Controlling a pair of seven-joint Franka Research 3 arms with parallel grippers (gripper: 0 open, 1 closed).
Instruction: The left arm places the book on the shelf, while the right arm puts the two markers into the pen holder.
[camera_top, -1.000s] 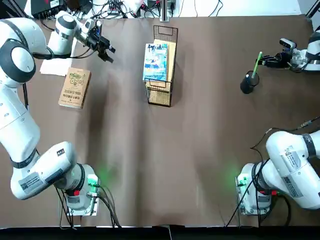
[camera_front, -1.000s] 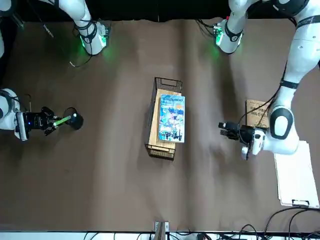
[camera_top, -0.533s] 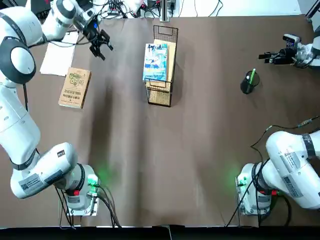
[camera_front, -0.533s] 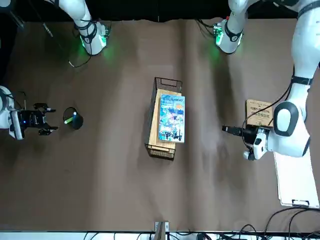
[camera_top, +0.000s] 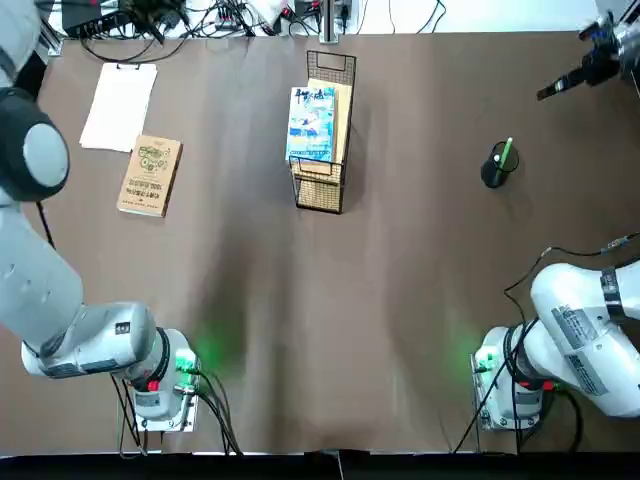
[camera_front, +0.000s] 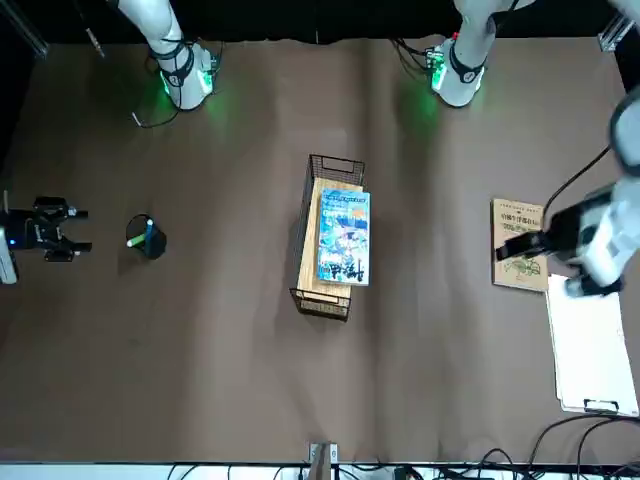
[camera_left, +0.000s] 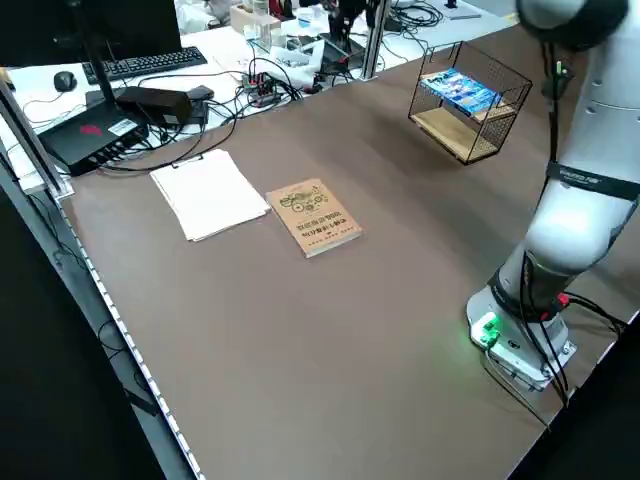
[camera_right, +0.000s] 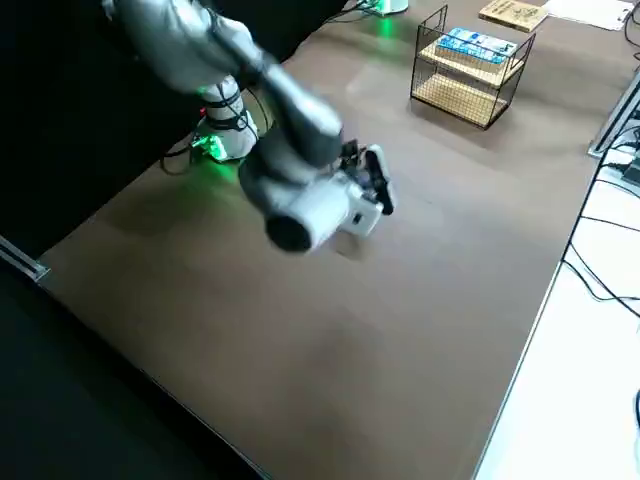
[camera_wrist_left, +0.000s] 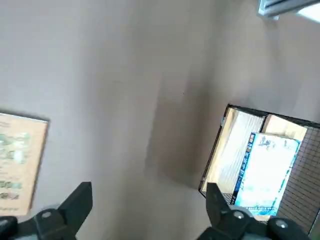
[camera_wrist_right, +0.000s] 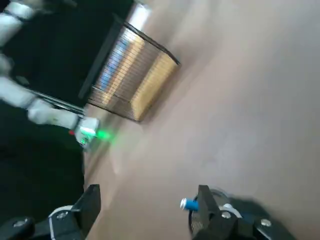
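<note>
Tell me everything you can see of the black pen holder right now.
The pen holder is a small round black cup on the table's right side, leaning in the overhead picture. Its rim looks round; the material is unclear. A light green marker and a blue marker stick out of it. No end effector touches it.

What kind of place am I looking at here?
Most likely a robotics lab or test bench: two robot arms are mounted at one table, set with everyday props such as a book on a wire rack, and a desk beside it carries a keyboard and tangled cables.
</note>
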